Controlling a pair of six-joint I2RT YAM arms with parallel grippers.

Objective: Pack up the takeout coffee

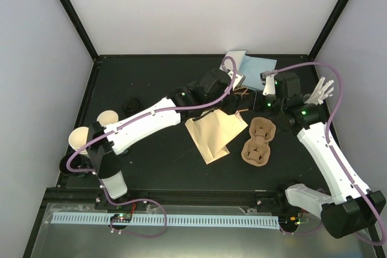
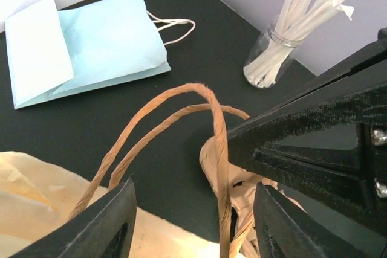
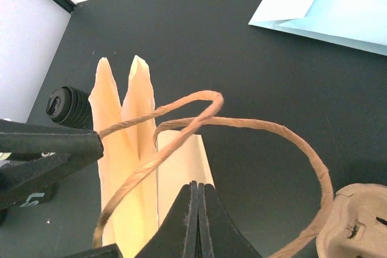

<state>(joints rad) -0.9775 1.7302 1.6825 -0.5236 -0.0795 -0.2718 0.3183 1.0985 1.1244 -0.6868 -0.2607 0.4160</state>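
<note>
Tan bag (image 1: 214, 134), right pincer (image 3: 197, 193) closed, left pincer (image 2: 193, 200) parted

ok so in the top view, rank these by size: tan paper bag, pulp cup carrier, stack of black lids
1. tan paper bag, largest
2. pulp cup carrier
3. stack of black lids, clearly smallest
</note>
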